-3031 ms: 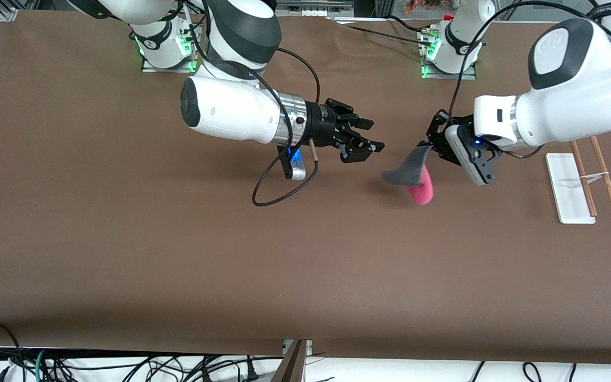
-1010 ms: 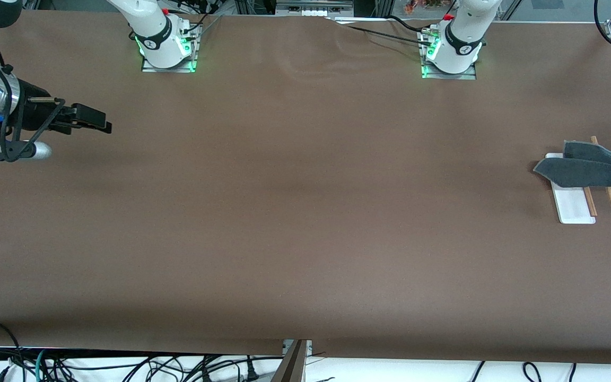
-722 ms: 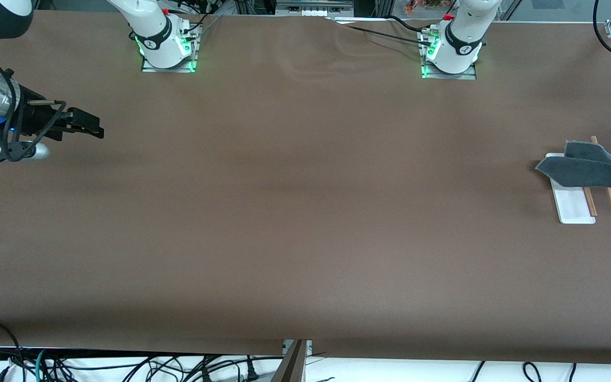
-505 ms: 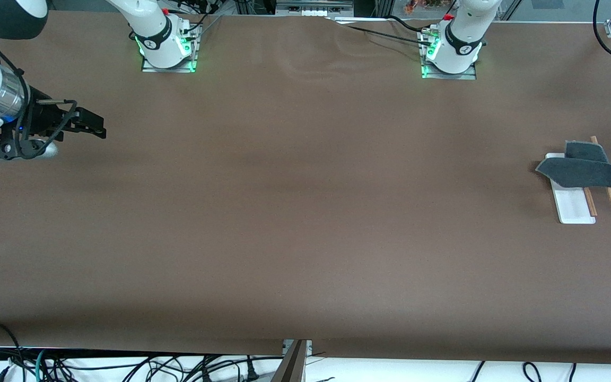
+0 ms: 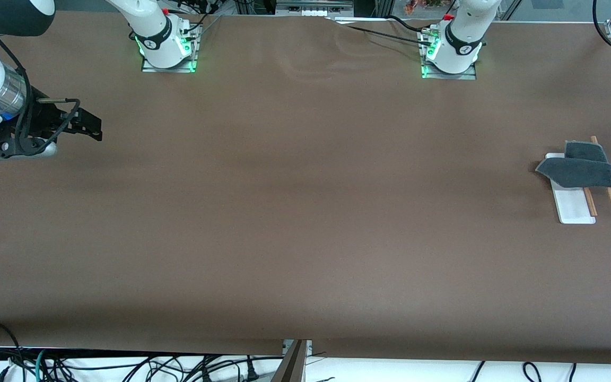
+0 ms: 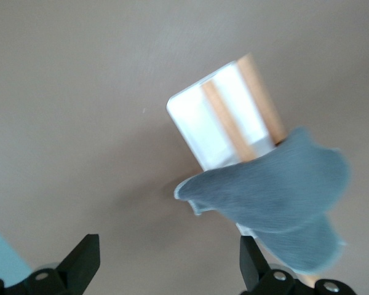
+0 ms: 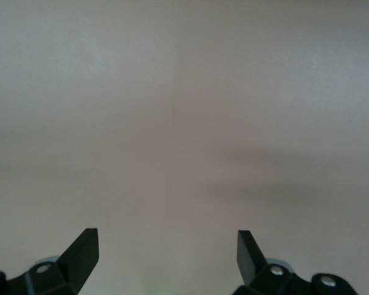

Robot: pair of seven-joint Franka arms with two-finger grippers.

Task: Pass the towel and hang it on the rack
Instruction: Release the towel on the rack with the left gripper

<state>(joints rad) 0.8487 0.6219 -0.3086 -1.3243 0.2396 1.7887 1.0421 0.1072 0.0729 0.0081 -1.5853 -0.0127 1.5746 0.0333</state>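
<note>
The dark grey towel [image 5: 581, 168] lies draped across the two wooden rods of the rack [image 5: 573, 206] at the left arm's end of the table. In the left wrist view the towel [image 6: 277, 184] covers one end of the rack [image 6: 224, 117]. My left gripper [image 6: 169, 264] is open and empty, drawn back from the towel and apart from it. It is almost wholly outside the front view. My right gripper [image 5: 90, 127] hangs open and empty over bare table at the right arm's end; its wrist view [image 7: 166, 255] shows only table.
The brown table [image 5: 305, 212] stretches bare between the two arms. The arm bases [image 5: 167, 50] stand along the edge farthest from the front camera. Cables hang below the nearest edge.
My left gripper let go of the towel and drew away past the view's edge. The towel's held end dropped onto the rods. My right arm moved a long way.
</note>
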